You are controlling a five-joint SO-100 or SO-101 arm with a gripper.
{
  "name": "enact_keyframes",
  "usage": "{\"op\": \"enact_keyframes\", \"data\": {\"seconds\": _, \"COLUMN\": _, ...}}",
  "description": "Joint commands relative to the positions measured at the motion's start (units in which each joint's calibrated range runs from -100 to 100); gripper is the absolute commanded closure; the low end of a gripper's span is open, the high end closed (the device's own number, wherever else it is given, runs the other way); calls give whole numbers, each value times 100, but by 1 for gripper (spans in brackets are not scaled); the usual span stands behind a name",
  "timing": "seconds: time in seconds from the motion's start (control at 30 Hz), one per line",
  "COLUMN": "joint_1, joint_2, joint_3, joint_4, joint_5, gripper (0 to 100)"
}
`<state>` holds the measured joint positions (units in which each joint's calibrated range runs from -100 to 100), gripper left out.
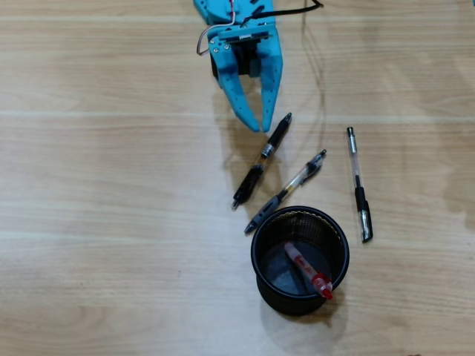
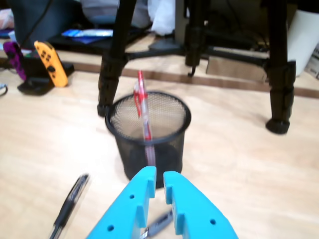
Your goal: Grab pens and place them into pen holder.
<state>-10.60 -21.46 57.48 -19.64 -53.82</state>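
Observation:
My blue gripper hangs at the top middle of the overhead view. Its jaws are almost together with nothing between them. The tips are just left of the top end of a black pen. A clear-and-black pen lies beside it and reaches toward the black mesh pen holder. A third pen lies to the right. A red pen stands inside the holder. In the wrist view the gripper points at the holder with the red pen. One pen shows under the jaws, another at the left.
A thin black cable trails over the wooden table right of the arm. In the wrist view black tripod legs stand behind the holder, with orange and purple game controllers at the far left.

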Motion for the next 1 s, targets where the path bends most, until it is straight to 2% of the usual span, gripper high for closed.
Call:
{"op": "enact_keyframes", "data": {"seconds": 0.0, "joint_1": 102, "joint_2": -756, "joint_3": 809, "joint_4": -29, "joint_5": 0, "gripper": 98}}
{"op": "enact_keyframes", "data": {"seconds": 0.27, "joint_1": 211, "joint_2": -1546, "joint_3": 2260, "joint_4": 117, "joint_5": 0, "gripper": 98}}
{"op": "enact_keyframes", "data": {"seconds": 0.5, "joint_1": 302, "joint_2": -2218, "joint_3": 1972, "joint_4": 2304, "joint_5": 5, "gripper": 98}}
{"op": "enact_keyframes", "data": {"seconds": 0.8, "joint_1": 275, "joint_2": -2260, "joint_3": -29, "joint_4": 5584, "joint_5": -6, "gripper": 98}}
{"op": "enact_keyframes", "data": {"seconds": 0.97, "joint_1": 247, "joint_2": -2016, "joint_3": -1048, "joint_4": 6557, "joint_5": -285, "gripper": 98}}
